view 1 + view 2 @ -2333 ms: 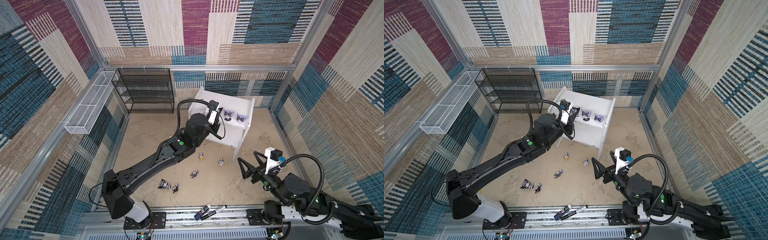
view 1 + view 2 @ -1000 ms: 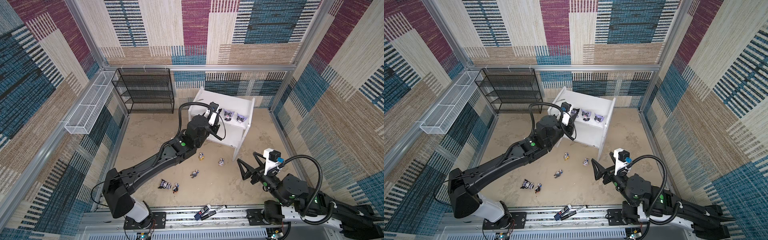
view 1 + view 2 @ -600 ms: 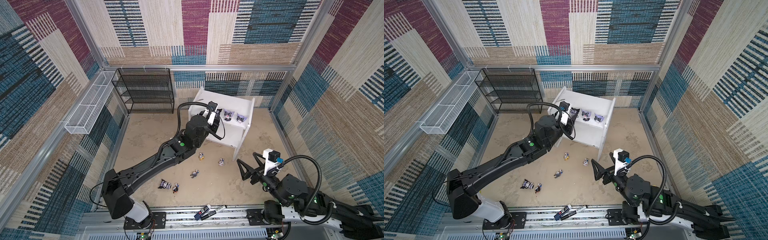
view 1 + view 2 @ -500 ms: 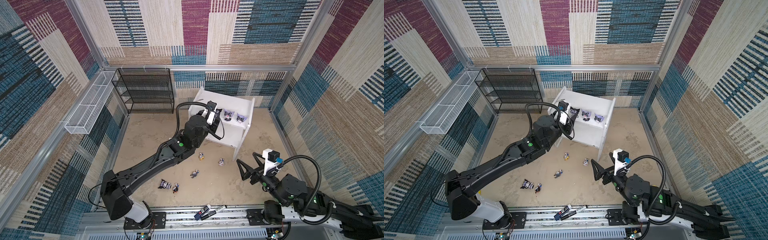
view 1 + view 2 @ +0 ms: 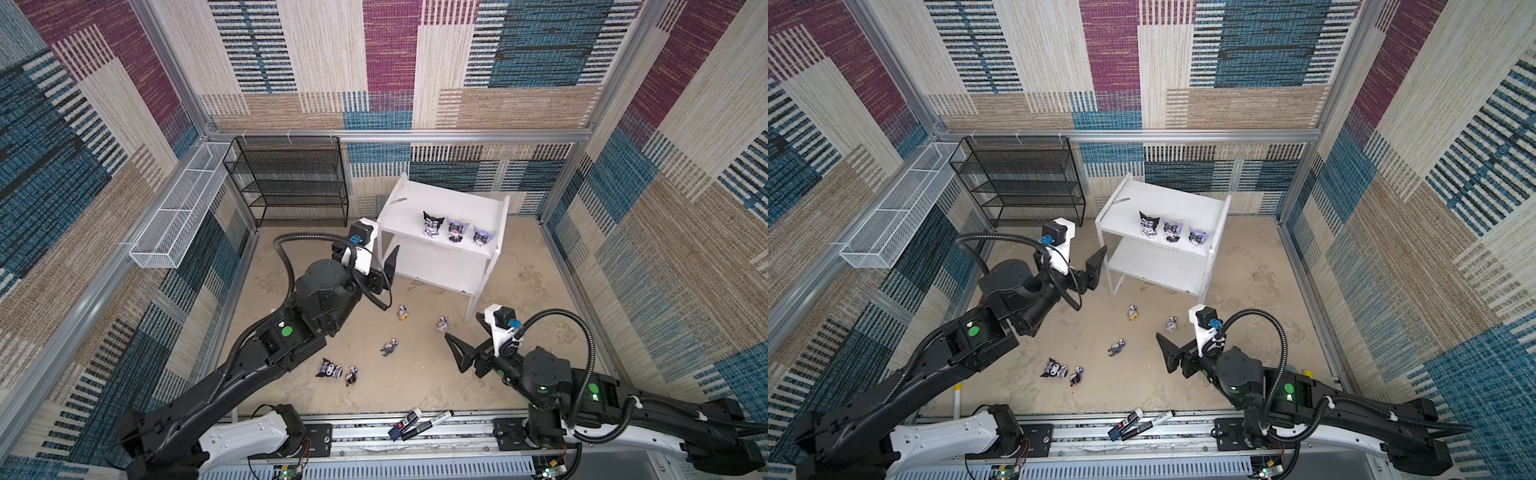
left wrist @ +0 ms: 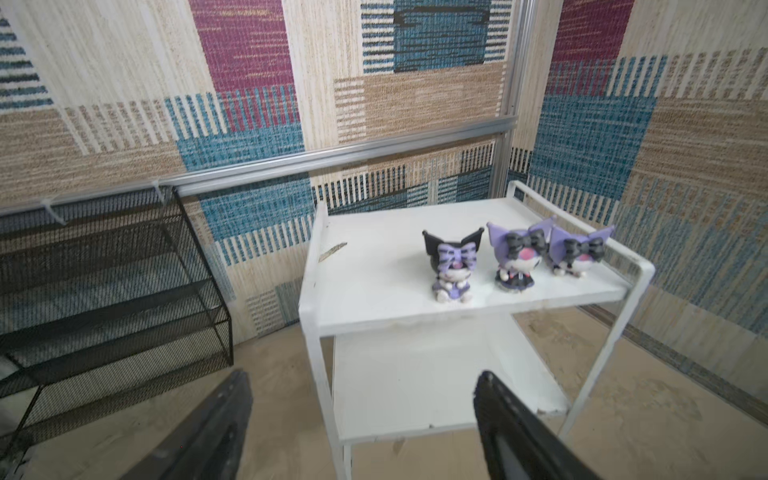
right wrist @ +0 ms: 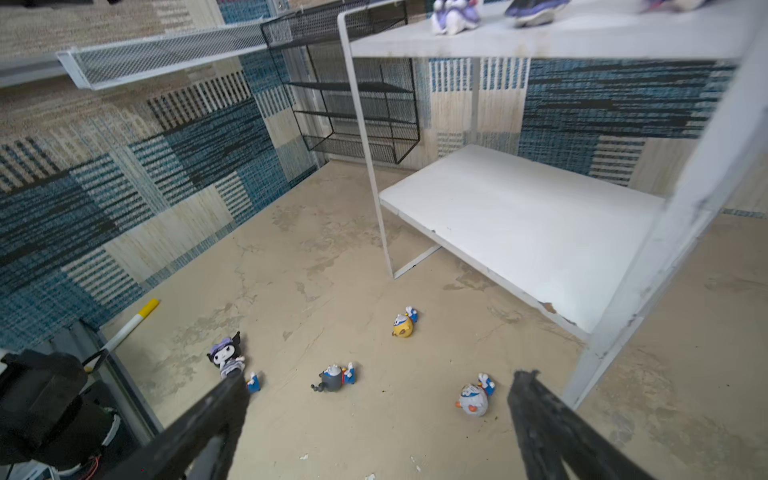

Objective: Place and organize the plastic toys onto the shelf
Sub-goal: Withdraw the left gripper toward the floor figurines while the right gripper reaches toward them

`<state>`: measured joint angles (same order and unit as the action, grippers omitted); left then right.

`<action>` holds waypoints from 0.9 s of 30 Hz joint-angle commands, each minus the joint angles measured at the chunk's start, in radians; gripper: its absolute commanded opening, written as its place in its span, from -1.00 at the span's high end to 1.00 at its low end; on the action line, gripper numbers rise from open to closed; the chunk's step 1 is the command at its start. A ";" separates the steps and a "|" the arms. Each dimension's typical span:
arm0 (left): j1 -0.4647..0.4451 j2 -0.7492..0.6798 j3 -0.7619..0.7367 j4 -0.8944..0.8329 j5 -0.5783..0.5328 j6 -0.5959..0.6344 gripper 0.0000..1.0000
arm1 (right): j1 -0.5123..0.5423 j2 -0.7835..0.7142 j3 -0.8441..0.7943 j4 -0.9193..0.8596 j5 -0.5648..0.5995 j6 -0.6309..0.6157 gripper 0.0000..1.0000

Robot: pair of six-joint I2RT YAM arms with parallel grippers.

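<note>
Along the front edge of the top board of the white two-tier flat-panel shelf (image 5: 415, 203), toward its right end: three big-headed plastic toys upright in a tight row. At the left of the row, a black-hooded figurine (image 6: 453, 266) with pointed ears, a lilac striped bow over the brow, pale face and lilac dress. Beside it, a lilac-hooded figurine in a dark skirt (image 6: 517, 257) and a second lilac-hooded figurine (image 6: 577, 251), each with a black bow and a pink blotch on the face; hoods overlapping in the left wrist view.

Down on the beige floor (image 5: 519, 291) before the shelf, five more, all lying over. Farthest from the shelf, a fourth hooded figurine (image 7: 226, 355), black-eared with a lilac cap, and just beside it a tiny dark-bodied toy (image 5: 351, 376), half hidden by a finger in the right wrist view. Closer to the shelf, a grey round-bodied toy (image 7: 332, 378), a yellow round-bodied toy (image 7: 404, 324) and a white-and-orange round toy (image 7: 473, 399), well apart, each white-faced.

Left gripper (image 6: 362, 376): near the shelf's left front leg, clear of it, fingers spread wide, empty. Right gripper (image 7: 382, 374): low over the floor by the shelf's right front leg, fingers even wider apart, gripping nothing.
</note>
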<state>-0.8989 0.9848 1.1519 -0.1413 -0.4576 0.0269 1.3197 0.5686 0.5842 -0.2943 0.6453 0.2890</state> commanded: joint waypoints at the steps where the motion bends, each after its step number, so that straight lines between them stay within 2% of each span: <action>1: 0.001 -0.111 -0.086 -0.193 -0.068 -0.113 -0.65 | 0.000 0.104 -0.016 0.128 -0.114 -0.014 -0.99; 8: 0.002 -0.387 -0.255 -0.502 -0.139 -0.310 -0.68 | 0.000 0.496 -0.027 0.410 -0.351 0.001 -0.99; 14: 0.001 -0.542 -0.265 -0.771 -0.224 -0.474 -0.68 | 0.001 0.817 0.089 0.544 -0.489 -0.025 -0.99; 18: 0.000 -0.597 -0.225 -0.882 -0.221 -0.518 -0.69 | 0.000 1.005 0.219 0.506 -0.559 -0.108 -0.99; 22: 0.000 -0.652 -0.212 -0.909 -0.188 -0.513 -0.76 | -0.005 1.176 0.366 0.432 -0.675 -0.193 -0.99; 27: -0.001 -0.676 -0.188 -0.949 -0.201 -0.508 -0.78 | -0.021 1.337 0.529 0.333 -0.758 -0.216 -1.00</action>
<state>-0.8993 0.3172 0.9516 -1.0374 -0.6472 -0.4458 1.3045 1.8561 1.0584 0.1009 -0.0319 0.1101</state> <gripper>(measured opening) 0.889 0.996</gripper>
